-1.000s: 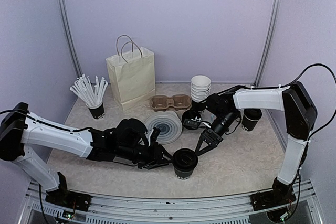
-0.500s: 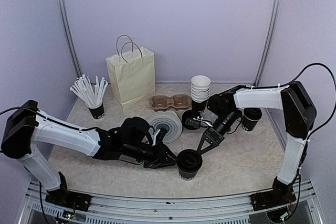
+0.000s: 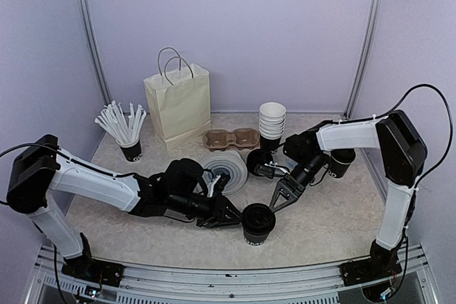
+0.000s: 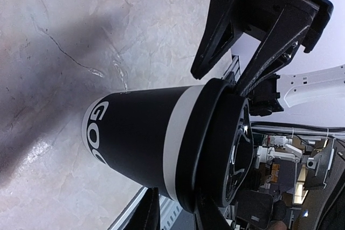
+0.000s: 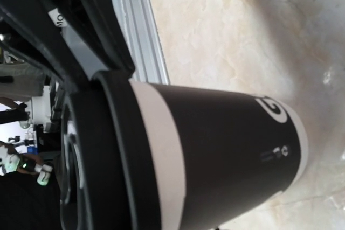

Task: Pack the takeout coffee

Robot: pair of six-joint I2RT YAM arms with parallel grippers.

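This is a robot lab, set up like a little coffee shop. Two robot arms are bolted to a metal rail at the edge of a table. Plain purple walls stand around it like a booth. A paper bag, a cup tray and stacked white cups sit on the table.

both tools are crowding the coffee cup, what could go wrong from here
1. The right tool stands open with one finger against the rim of the lid. A sideways push could tip the takeout coffee, which stands near the table's front rail.
2. The left tool is right at the cup's opposite side, so the two tools could knock together or work the lid loose.
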